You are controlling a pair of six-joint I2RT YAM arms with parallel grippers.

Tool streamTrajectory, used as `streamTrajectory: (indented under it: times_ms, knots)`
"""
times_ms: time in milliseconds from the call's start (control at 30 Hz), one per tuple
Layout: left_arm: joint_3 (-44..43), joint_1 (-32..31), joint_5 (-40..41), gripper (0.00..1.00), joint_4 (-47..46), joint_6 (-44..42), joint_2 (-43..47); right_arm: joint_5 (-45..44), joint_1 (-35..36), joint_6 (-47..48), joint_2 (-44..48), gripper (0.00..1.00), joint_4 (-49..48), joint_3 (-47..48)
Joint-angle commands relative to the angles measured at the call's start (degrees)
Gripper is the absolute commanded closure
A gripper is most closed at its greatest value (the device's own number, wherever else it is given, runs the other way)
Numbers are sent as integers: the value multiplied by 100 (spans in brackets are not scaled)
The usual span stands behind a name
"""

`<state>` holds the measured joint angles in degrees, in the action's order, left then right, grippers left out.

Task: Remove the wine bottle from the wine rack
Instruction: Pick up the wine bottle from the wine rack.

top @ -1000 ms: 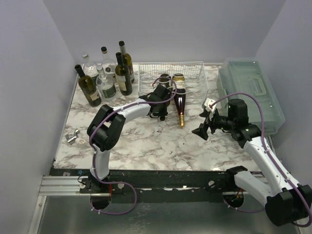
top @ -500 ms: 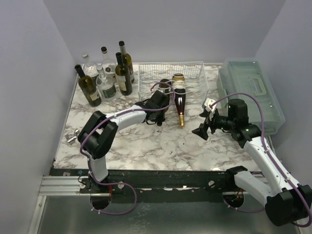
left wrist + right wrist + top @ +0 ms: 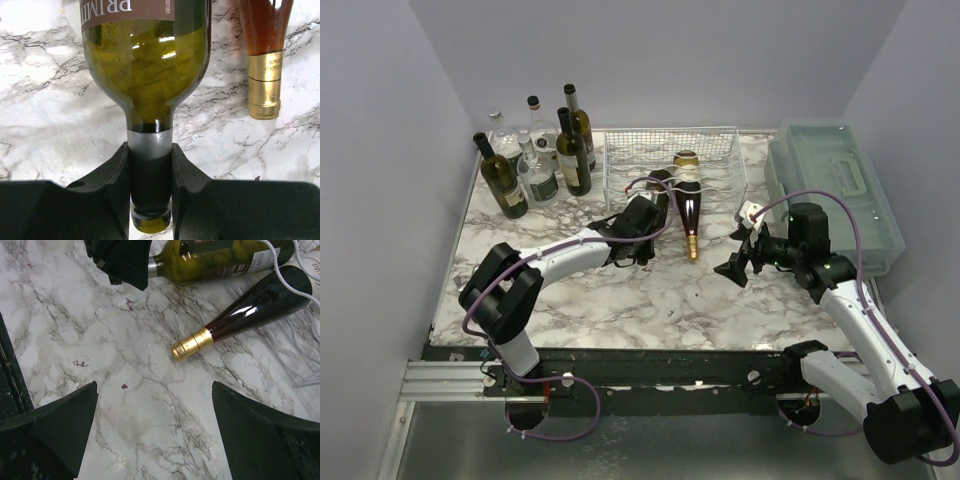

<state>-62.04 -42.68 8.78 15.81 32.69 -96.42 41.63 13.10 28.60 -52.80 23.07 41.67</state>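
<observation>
An olive-green wine bottle with a brown label lies on its side on the marble. My left gripper is shut on its neck. From above, that bottle still has its base inside the white wire wine rack, and the left gripper sits just in front of the rack. A dark red bottle with a gold cap lies beside it, its base in the rack. My right gripper hovers open over bare marble, right of both bottles.
Several upright bottles stand at the back left corner. A translucent lidded box with a handle lies along the right edge. A small metal piece rests near the left edge. Walls close in the table's back and sides.
My left arm has drawn back toward the near left, sliding the olive-green bottle out from the rack by its neck. The right arm has stayed still.
</observation>
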Motion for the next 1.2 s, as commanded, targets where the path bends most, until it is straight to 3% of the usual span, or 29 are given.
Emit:
streamTrajectory:
  times_ms: [0,633,1167]
  knots:
    - [85,-130,418,100,-684,-152,529,21,-29,84,74,1,-39,-64]
    - [1077,-470,625,100,-694,38,1551,64,-37,102,88,1,-25,-63]
    - [2244,-620,-16,100,-670,339,2908,332,-58,375,103,1,11,-166]
